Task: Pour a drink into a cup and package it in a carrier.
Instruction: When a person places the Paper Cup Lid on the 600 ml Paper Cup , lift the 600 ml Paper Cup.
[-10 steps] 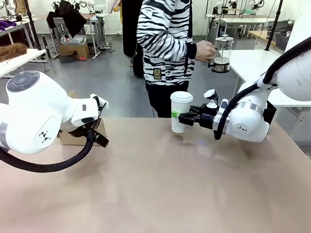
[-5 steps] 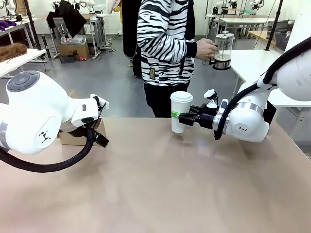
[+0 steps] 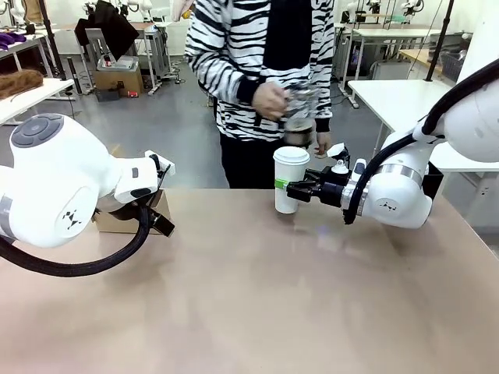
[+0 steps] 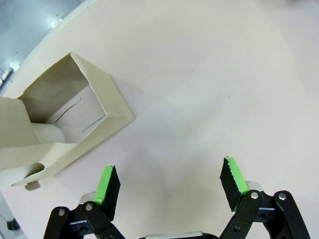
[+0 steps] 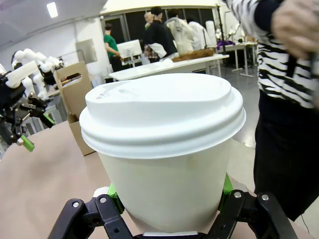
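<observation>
The white paper cup (image 3: 290, 178), capped with a white lid, stands upright at the table's far middle, and my right gripper (image 3: 287, 188) is shut on its lower body from the right. In the right wrist view the cup (image 5: 164, 149) sits between the green pads (image 5: 227, 185). The brown cardboard carrier (image 3: 125, 221) lies at the far left, mostly hidden behind my left arm. My left gripper (image 4: 172, 184) hangs open over bare table just beside the carrier (image 4: 65, 119), holding nothing. A person's hand (image 3: 269, 100) holds a glass jug (image 3: 299, 117) just above and behind the cup.
The person in a striped top stands at the far edge behind the cup. The tabletop (image 3: 257, 296) in front of both arms is bare. A white table (image 3: 405, 97) stands at the back right. Something pale and rounded (image 4: 46, 134) sits inside the carrier.
The person has turned from the right-hand table to the cup, bringing the glass jug over to just above it. Neither arm has moved.
</observation>
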You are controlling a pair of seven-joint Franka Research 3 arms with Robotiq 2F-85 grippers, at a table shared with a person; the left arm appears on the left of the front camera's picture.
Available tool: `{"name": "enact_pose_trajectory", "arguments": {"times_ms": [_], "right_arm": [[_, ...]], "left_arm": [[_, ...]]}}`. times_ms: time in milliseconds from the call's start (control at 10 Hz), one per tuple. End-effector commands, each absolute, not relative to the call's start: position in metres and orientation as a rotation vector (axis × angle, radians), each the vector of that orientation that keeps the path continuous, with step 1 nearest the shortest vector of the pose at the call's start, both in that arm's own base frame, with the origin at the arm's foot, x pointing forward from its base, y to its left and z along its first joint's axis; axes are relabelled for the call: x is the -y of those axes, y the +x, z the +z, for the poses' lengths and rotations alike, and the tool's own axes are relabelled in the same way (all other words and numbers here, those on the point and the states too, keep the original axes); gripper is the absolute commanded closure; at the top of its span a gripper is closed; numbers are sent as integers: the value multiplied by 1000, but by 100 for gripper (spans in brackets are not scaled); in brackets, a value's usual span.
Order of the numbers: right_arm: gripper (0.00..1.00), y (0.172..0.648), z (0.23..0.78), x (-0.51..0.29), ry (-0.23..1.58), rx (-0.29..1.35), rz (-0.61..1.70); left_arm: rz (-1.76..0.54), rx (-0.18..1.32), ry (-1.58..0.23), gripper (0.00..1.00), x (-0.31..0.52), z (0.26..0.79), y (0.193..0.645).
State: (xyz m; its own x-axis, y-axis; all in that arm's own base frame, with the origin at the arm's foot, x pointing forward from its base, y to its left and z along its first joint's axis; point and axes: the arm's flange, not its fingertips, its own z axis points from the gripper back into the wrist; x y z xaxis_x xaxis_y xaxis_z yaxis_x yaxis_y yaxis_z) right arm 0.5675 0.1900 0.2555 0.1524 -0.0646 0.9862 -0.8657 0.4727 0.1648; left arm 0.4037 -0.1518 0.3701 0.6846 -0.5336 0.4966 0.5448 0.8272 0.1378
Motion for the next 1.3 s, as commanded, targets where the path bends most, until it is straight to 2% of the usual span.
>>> {"name": "enact_pose_trajectory", "arguments": {"times_ms": [0,1200], "right_arm": [[20,566,260,-192,932,1305,704],[20,566,260,-192,932,1305,704]], "left_arm": [[-604,550,-24,0,152,370,404],[-604,550,-24,0,152,370,404]]}}
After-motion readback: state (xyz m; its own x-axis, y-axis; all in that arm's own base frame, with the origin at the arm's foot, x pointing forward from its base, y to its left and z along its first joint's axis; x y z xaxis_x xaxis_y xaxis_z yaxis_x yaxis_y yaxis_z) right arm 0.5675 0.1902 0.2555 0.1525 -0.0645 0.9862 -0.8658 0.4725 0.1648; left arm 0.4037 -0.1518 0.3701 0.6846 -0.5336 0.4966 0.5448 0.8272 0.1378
